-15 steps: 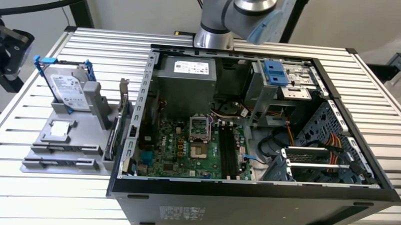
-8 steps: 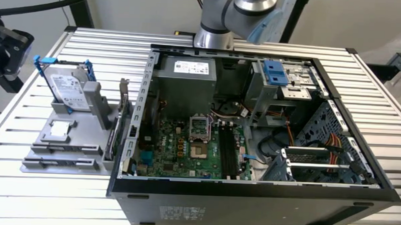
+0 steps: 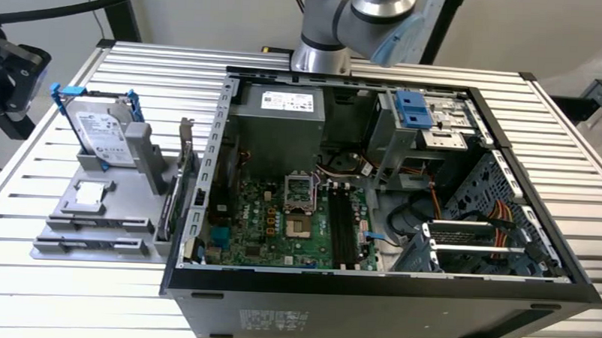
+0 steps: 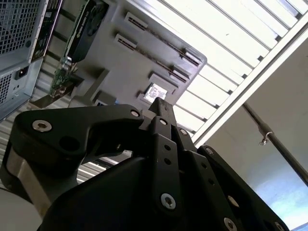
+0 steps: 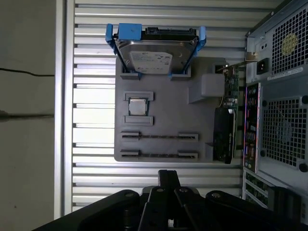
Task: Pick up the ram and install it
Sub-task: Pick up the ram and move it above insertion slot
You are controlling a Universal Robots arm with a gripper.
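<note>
My gripper (image 5: 168, 177) hangs over the slatted table, off the grey parts tray (image 5: 163, 103) and apart from it. Its black fingers meet in one tip (image 4: 160, 105) with nothing between them. In the exterior view the gripper (image 3: 6, 72) sits at the far left edge, well away from the open computer case (image 3: 377, 292). The ram is hidden: the tray's two long holders (image 5: 159, 136) show only thin dark lines. The motherboard (image 3: 279, 224) lies in the case with its long black slots (image 3: 341, 230) beside the processor socket.
On the tray stand a silver hard drive in a blue frame (image 3: 100, 132), a small square chip (image 5: 138, 107) and a dark expansion card (image 5: 223, 134) next to the case wall. The arm's base (image 3: 320, 53) stands behind the case. Cables and a drive cage (image 3: 423, 121) crowd the case's right side.
</note>
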